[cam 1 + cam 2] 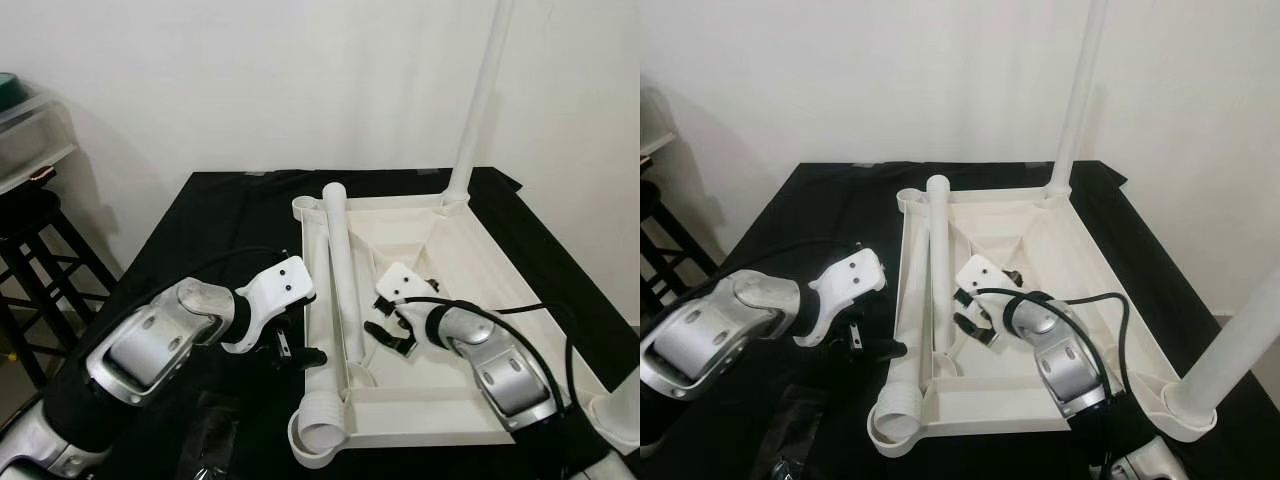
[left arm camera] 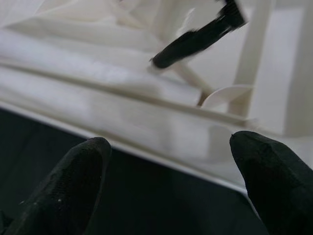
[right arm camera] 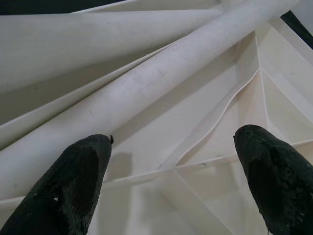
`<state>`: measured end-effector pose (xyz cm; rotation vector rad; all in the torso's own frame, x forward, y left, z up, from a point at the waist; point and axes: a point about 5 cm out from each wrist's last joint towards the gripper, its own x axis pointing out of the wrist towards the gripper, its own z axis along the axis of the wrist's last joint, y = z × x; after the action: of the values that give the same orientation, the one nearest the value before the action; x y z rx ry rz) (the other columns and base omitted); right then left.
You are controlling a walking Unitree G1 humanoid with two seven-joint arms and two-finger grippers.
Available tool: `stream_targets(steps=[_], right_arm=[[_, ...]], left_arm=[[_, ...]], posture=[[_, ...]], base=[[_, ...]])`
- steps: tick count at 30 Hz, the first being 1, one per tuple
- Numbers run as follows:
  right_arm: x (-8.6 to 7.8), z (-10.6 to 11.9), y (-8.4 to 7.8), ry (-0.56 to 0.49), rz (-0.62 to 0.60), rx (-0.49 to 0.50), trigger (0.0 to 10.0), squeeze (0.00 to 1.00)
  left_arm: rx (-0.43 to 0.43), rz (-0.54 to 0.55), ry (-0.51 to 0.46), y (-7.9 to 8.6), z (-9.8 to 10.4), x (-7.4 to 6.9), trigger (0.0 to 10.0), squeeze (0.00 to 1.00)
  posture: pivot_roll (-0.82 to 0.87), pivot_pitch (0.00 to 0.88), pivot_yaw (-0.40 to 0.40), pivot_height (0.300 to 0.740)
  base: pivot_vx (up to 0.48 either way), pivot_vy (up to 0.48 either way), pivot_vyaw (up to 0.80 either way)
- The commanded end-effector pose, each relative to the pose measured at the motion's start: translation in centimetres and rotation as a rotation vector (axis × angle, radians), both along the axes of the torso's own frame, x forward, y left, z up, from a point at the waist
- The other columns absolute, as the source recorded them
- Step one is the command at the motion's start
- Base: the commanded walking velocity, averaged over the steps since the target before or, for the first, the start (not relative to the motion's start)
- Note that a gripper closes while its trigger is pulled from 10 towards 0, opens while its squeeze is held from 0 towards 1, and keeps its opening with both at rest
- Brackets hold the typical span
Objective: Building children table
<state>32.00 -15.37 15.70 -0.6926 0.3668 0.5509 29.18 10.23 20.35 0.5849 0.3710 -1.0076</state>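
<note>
Head views bright, even indoor light, sharp focus. White wall [image 1: 250, 80] evenly lit; soft grey shadow on it behind stool [image 1: 30, 235]. Black cloth [image 1: 215, 215] swallows detail beside white tabletop [image 1: 470, 260], which runs near blown-out, ribs faint. Mild glare on left arm shell [image 1: 150, 345]. Left wrist view soft: near fingertips [image 2: 73, 191] blurred, tabletop rim [image 2: 146, 132] smeared, far black finger [image 2: 195, 41] motion-blurred. Right wrist view crisper; loose leg [image 3: 146, 83] shadows tabletop beneath; fingertips [image 3: 73, 186] out of focus.

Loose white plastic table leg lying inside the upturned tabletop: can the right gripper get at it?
Probably yes. The right gripper hangs open beside the loose white leg, with nothing between them.
</note>
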Motion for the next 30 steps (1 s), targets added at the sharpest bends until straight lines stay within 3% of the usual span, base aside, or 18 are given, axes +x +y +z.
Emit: stream_targets(steps=[1,2,3,5,6,8,12,13,14,15,20,26,30], right_arm=[[0.0,-0.2,0.2,0.005,-0.007,-0.010,10.0,0.00],[0.3,-0.1,-0.1,-0.018,-0.035,-0.013,10.0,0.00],[0.3,-0.1,-0.1,-0.018,-0.035,-0.013,10.0,0.00],[0.8,0.3,-0.5,-0.060,-0.099,0.006,10.0,0.00],[0.8,0.3,-0.5,-0.060,-0.099,0.006,10.0,0.00],[1.2,0.6,-0.8,-0.091,-0.147,0.024,10.0,0.00],[1.5,0.7,-1.0,-0.104,-0.177,0.030,10.0,0.00],[1.6,0.7,-1.2,-0.107,-0.195,0.028,10.0,0.00],[1.6,0.7,-1.2,-0.107,-0.195,0.028,10.0,0.00],[1.7,0.6,-1.2,-0.107,-0.201,0.026,10.0,0.00],[1.9,0.4,-0.9,-0.107,-0.207,0.035,10.0,0.00],[1.9,0.2,-0.6,-0.105,-0.211,0.045,10.0,0.00],[1.8,-0.1,-0.4,-0.098,-0.218,0.051,10.0,0.00]], left_arm=[[0.028,0.025,0.006,0.3,-0.4,0.1,10.0,1.00],[-0.016,0.070,0.038,0.2,-0.3,0.3,10.0,0.00],[-0.016,0.070,0.038,0.2,-0.3,0.3,10.0,0.00],[-0.179,0.200,0.087,-0.1,0.4,1.2,10.0,0.00],[-0.179,0.200,0.087,-0.1,0.4,1.2,10.0,0.00],[-0.294,0.380,0.156,0.1,0.9,2.5,10.0,0.00],[-0.362,0.430,0.259,0.2,1.0,2.5,10.0,0.00],[-0.311,0.403,0.391,0.3,0.6,1.6,10.0,0.00],[-0.311,0.403,0.391,0.3,0.6,1.6,10.0,0.00],[-0.225,0.381,0.454,0.4,0.2,0.9,10.0,0.00],[-0.105,0.302,0.567,0.2,-0.5,-0.9,10.0,0.00],[-0.066,0.296,0.597,-0.5,-1.4,-1.4,10.0,0.00],[0.006,0.296,0.598,-1.4,-2.6,-1.9,10.0,0.00]], posture=[[-0.01,0.000,0.046,0.740],[-0.01,0.000,0.047,0.740],[-0.01,0.000,0.047,0.740],[-0.01,0.000,0.046,0.740],[-0.01,0.000,0.046,0.740],[0.00,0.000,0.044,0.740],[0.00,0.000,0.041,0.740],[0.01,0.000,0.042,0.740],[0.01,0.000,0.042,0.740],[0.01,0.000,0.041,0.740],[0.02,0.000,0.047,0.740],[0.03,0.000,0.052,0.740],[0.04,0.000,0.054,0.740]], base=[[0.000,0.000,0.00],[0.000,0.000,0.00],[0.000,0.000,0.00],[0.000,0.000,0.00],[0.000,0.000,0.00],[0.000,0.000,0.00],[0.000,0.000,0.00],[0.000,0.000,0.00],[0.000,0.000,0.00],[0.000,0.000,0.00],[0.000,0.000,0.00],[0.000,0.000,0.00],[0.000,0.000,0.00]])
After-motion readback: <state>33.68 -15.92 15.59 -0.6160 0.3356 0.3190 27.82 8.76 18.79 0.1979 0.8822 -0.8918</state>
